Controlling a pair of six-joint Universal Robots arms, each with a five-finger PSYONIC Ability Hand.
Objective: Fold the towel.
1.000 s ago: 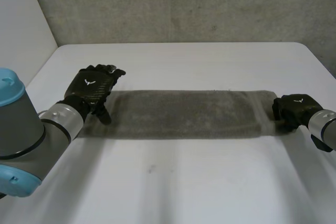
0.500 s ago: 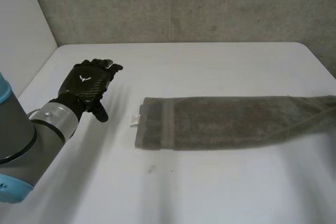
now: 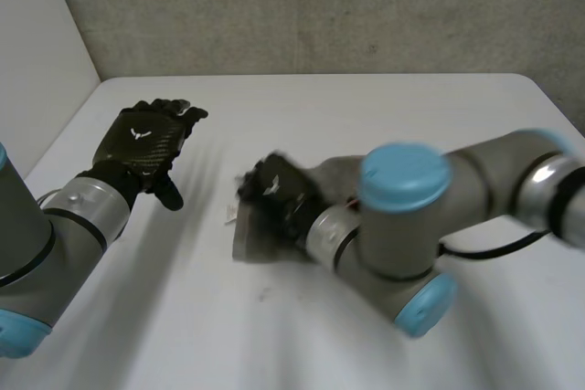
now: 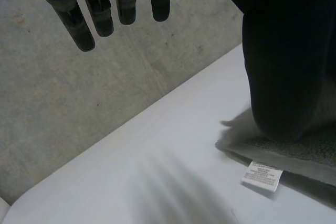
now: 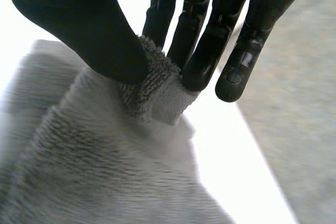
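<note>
Right now the towel (image 3: 249,244) lies on the white tabletop (image 3: 366,107), doubled over itself, with much of it hidden under the right arm (image 3: 402,226), which reaches across it. The right robot hand (image 3: 274,191) is over the towel's label end and pinches a small bunch of its edge between the thumb (image 5: 94,40) and the fingers (image 5: 197,72). Below that pinch the cloth hangs down and spreads out. The white label (image 4: 262,174) sticks out from the towel's corner and lies flat on the tabletop. The left robot hand (image 3: 146,139) is well apart from the towel, off its label end. Its fingers are straight and spread, it holds nothing, and it looks raised clear of the surface.

The fold seems close to done, since the carried edge is already above the towel's far end, so the risks lie in the set-down. The pinch takes only a small bite of thick pile, so a quick move could pull the cloth out of it before the edges meet. Only one spot on that edge is held, so the rest may sag or twist and land askew on the layer below. Nothing pins the lower layer, so any drag from the upper one could slide or bunch it. Releasing before the edge rests on the towel would let it fall crooked.
</note>
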